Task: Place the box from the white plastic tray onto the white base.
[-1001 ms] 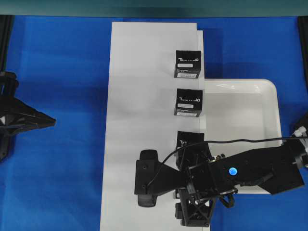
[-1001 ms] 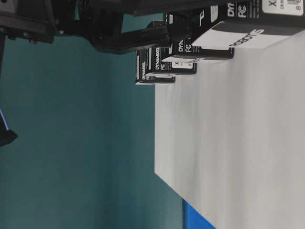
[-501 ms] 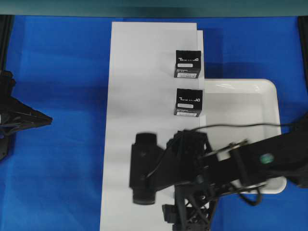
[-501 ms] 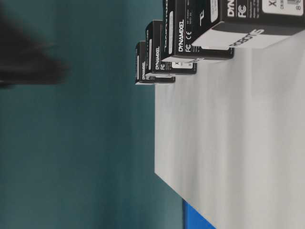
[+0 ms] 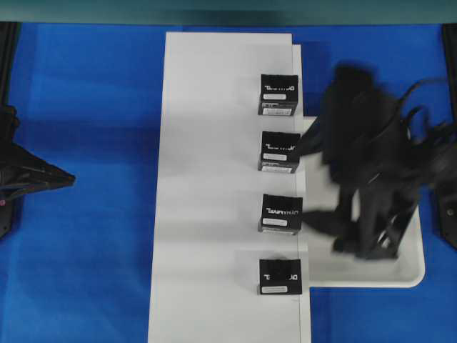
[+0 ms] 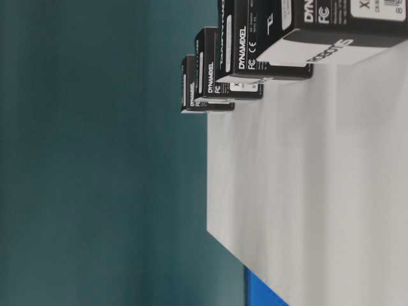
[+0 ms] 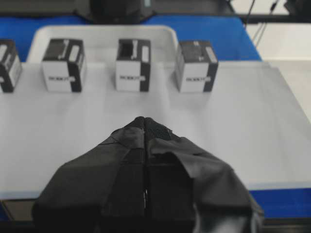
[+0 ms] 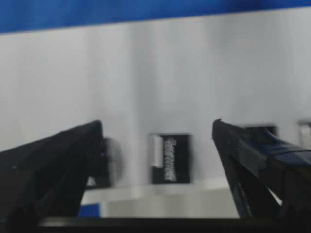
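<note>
And there it is: the fourth box [image 5: 278, 276] stands free at the lower middle of the overhead view, on the right edge of the white base [image 5: 214, 186], where a second ago the right arm was crouched over that very spot and hid it. It joins the three other boxes [image 5: 279, 213] in a neat column running up the same edge, all upright, each apart from its neighbour. From the left wrist view three of them show in a row along the far edge of the board, with a sliver of another at the frame's left edge.

The right gripper [image 5: 364, 239] has let go and swung away fast. It is now a black blur at the right of the overhead frame, over the white plastic tray [image 5: 410, 275], well apart from the box it was above. Its own camera shows the two fingers [image 8: 58, 150] spread wide with nothing between them, looking down at a box on the board.

The tray, where visible beneath the blurred arm, shows no box left in it, though the arm hides much of the floor.

The left gripper [image 7: 145, 127] sits at the far left of the overhead view, off the board, its fingers pressed together on nothing.

My read: the placement is done, and this looks like the last of the set.
</note>
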Robot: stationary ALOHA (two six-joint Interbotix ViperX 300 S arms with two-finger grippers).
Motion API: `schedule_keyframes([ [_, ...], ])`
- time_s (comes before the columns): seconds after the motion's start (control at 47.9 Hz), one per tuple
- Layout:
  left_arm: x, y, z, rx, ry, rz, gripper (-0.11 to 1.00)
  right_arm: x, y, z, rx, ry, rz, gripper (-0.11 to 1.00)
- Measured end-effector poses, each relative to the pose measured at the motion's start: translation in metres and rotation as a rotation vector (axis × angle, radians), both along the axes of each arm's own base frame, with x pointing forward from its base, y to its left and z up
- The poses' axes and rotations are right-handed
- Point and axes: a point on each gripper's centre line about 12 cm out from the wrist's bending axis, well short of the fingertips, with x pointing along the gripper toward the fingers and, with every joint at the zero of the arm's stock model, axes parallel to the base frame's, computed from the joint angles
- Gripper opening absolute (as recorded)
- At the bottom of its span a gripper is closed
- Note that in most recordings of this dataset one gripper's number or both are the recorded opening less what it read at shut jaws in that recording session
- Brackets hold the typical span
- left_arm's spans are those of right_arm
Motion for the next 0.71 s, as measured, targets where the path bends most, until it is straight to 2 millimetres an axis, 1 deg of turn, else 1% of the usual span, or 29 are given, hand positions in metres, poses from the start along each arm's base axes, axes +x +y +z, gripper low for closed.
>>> schedule_keyframes([
  [0.042,0.0,0.0,0.002,0.0,-0.003,0.002,-0.07,-0.008,-0.006,-0.001,0.0,-0.028,-0.006,0.99],
  [0.146,-0.002,0.0,0.01,-0.002,-0.026,0.0,-0.07,-0.025,-0.016,-0.002,0.001,-0.112,-0.008,0.99],
  [0.271,-0.003,0.001,0.015,-0.003,-0.043,0.002,-0.07,-0.046,-0.027,-0.007,-0.025,-0.2,-0.009,0.99],
  [0.501,-0.005,0.0,0.02,0.016,-0.063,-0.003,-0.07,-0.08,-0.034,-0.021,-0.046,-0.23,-0.006,0.99],
  [0.709,-0.008,0.001,0.023,0.014,-0.072,-0.001,-0.07,-0.114,-0.04,-0.018,-0.037,-0.292,-0.01,0.99],
])
